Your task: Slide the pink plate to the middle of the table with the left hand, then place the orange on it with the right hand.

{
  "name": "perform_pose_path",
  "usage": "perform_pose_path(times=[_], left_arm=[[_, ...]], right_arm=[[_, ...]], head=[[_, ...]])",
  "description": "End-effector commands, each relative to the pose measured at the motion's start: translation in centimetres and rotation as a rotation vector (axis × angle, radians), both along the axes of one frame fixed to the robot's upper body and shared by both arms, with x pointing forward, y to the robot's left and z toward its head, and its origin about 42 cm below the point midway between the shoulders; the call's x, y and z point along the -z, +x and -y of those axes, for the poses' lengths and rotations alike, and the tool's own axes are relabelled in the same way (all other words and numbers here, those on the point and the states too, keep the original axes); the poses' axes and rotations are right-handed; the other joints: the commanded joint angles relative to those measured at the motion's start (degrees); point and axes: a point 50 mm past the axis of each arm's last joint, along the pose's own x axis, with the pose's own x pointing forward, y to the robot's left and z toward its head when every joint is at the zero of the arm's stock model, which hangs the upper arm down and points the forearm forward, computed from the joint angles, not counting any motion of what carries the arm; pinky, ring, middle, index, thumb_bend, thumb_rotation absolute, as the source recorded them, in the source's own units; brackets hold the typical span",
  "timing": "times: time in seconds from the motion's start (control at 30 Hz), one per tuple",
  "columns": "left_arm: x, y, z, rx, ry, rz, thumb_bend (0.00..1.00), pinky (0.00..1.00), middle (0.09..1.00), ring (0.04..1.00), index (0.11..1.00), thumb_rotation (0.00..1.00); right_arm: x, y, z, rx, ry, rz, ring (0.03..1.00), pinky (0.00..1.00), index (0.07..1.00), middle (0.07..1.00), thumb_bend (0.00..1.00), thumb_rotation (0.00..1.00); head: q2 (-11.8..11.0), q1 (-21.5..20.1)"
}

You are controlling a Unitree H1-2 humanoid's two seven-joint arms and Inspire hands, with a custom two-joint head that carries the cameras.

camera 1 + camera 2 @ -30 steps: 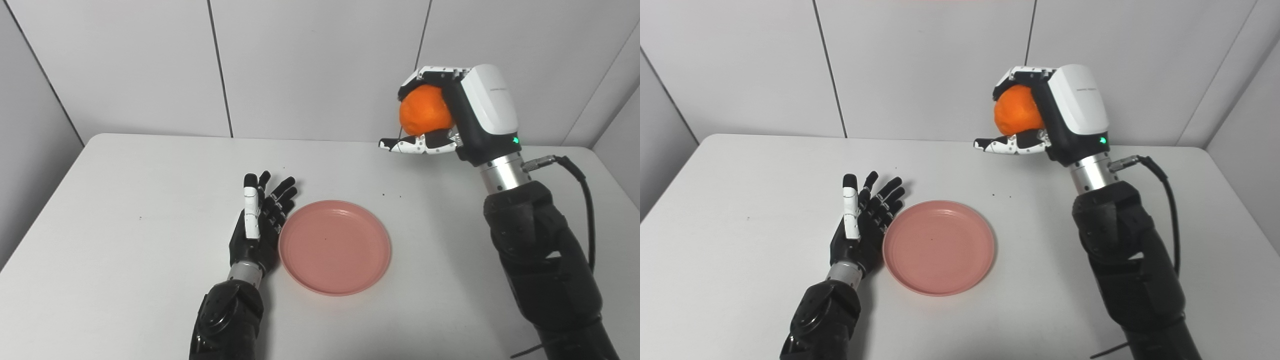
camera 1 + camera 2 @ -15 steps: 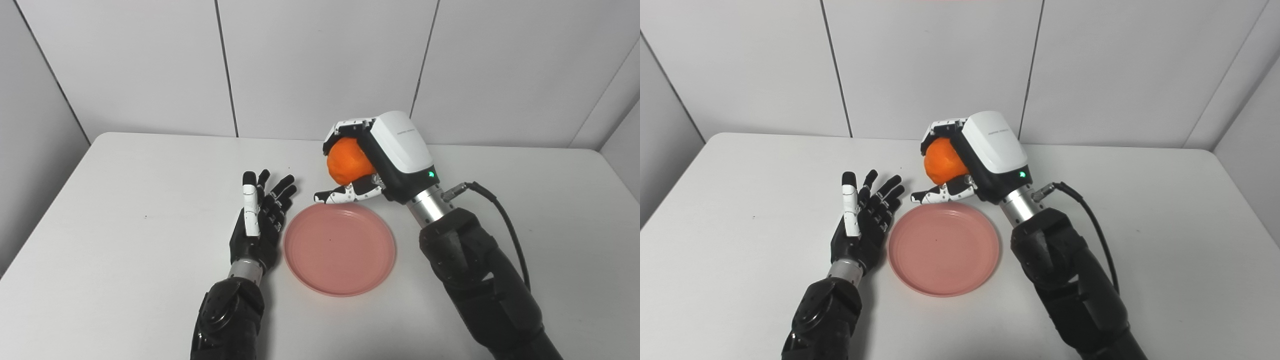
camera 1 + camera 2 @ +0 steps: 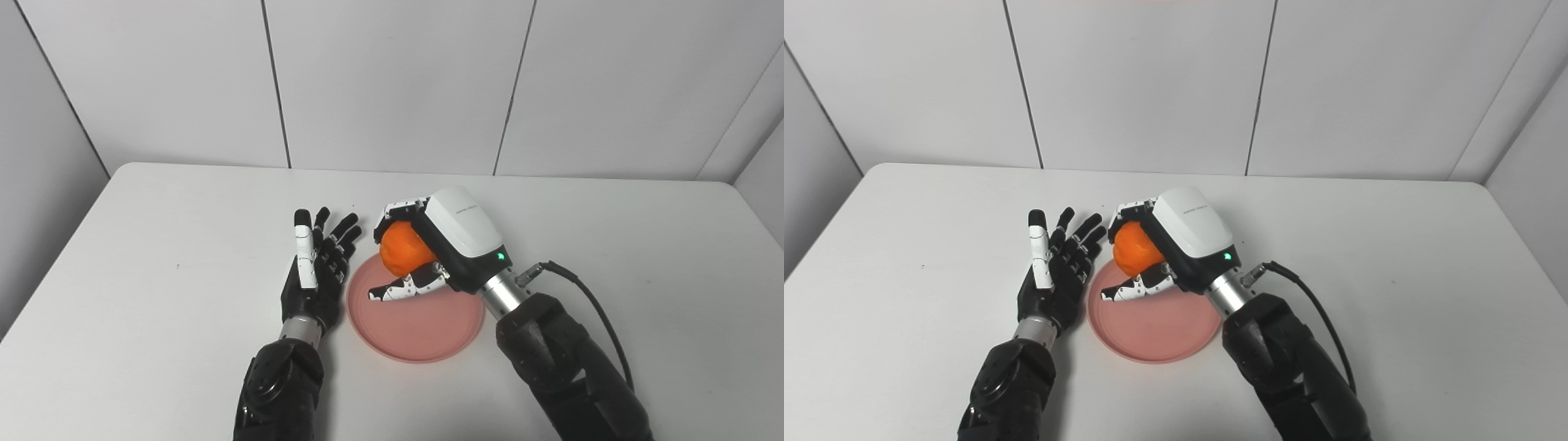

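Gripped between the curled fingers and the thumb of the white-backed right hand (image 3: 438,251), the round orange fruit (image 3: 401,256) is held at the centre of the frame, over the far left part of the round pink plastic plate (image 3: 422,334). Whether the orange touches the plate cannot be told. Being round, it shows no long axis or heading. The plate lies flat on the white table (image 3: 153,318), just below frame centre. The black left hand (image 3: 318,275) is seen spread, holding nothing, edge-on just beside the plate's left rim.
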Motion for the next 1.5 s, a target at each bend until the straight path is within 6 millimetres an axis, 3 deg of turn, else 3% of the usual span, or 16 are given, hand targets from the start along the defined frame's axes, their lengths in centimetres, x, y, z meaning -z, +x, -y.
perform_pose_path(times=[0.0,0.3,0.4,0.63,0.83,0.9,1.0,1.07,1.13,1.23,1.47], left_arm=[[1.1,-0.3,0.2,0.008,0.014,-0.077,0.97,1.0,0.859,0.896,1.0,0.93],[1.0,-0.4,0.3,0.011,0.005,-0.084,0.98,0.96,0.851,0.881,1.0,0.91],[1.0,-0.4,0.4,0.016,-0.003,-0.085,0.97,1.0,0.849,0.887,1.0,0.92],[1.1,-0.4,0.4,0.015,-0.012,-0.085,0.97,1.0,0.839,0.882,1.0,0.91],[1.2,-0.6,0.6,0.016,-0.019,-0.091,0.98,1.0,0.832,0.88,1.0,0.9],[1.2,-0.7,0.6,0.016,-0.027,-0.09,0.97,1.0,0.843,0.889,1.0,0.9],[1.2,-0.7,0.6,0.018,-0.021,-0.085,0.97,1.0,0.845,0.891,1.0,0.9],[1.2,-0.8,0.6,0.018,-0.007,-0.081,0.96,0.98,0.85,0.885,1.0,0.91],[1.3,-0.8,0.6,0.018,-0.003,-0.083,0.96,0.96,0.853,0.876,1.0,0.92],[1.3,-0.9,0.6,0.026,-0.007,-0.086,0.96,0.99,0.865,0.876,1.0,0.92],[1.4,-0.9,0.7,0.024,-0.025,-0.084,0.96,1.0,0.866,0.891,1.0,0.9]], right_arm=[[-0.9,0.0,-0.3,-0.038,0.003,0.046,0.203,0.16,0.257,0.265,0.67,0.2],[1.7,0.2,0.4,-0.022,-0.04,-0.024,0.202,0.15,0.264,0.272,0.68,0.19],[2.9,0.6,0.7,-0.004,-0.069,-0.047,0.206,0.16,0.269,0.274,0.69,0.17],[4.7,1.5,1.4,0.022,-0.125,-0.08,0.206,0.15,0.261,0.275,0.67,0.25],[5.0,2.0,2.0,0.044,-0.147,-0.084,0.232,0.18,0.289,0.299,0.67,0.3],[4.9,2.1,2.1,0.055,-0.162,-0.094,0.298,0.25,0.365,0.363,0.69,0.42],[4.9,2.0,2.2,0.051,-0.161,-0.109,0.312,0.27,0.38,0.376,0.69,0.44],[4.7,1.9,2.5,0.036,-0.144,-0.133,0.44,0.4,0.556,0.499,0.88,0.68],[4.6,1.9,2.6,0.026,-0.118,-0.142,0.508,0.47,0.643,0.564,0.97,0.78],[4.0,1.9,2.7,0.014,-0.08,-0.139,0.622,0.56,0.721,0.667,1.0,0.92],[2.8,1.8,2.7,-0.026,0.02,-0.133,0.707,0.61,0.757,0.75,1.0,0.98]], head=[[0.0,0.1],[0.6,-0.2],[0.6,-0.1],[0.7,-0.1],[0.8,-0.1],[0.9,-0.1],[0.9,-0.1],[0.9,-0.1],[0.9,-0.1],[0.9,-0.3],[0.9,-0.3]])
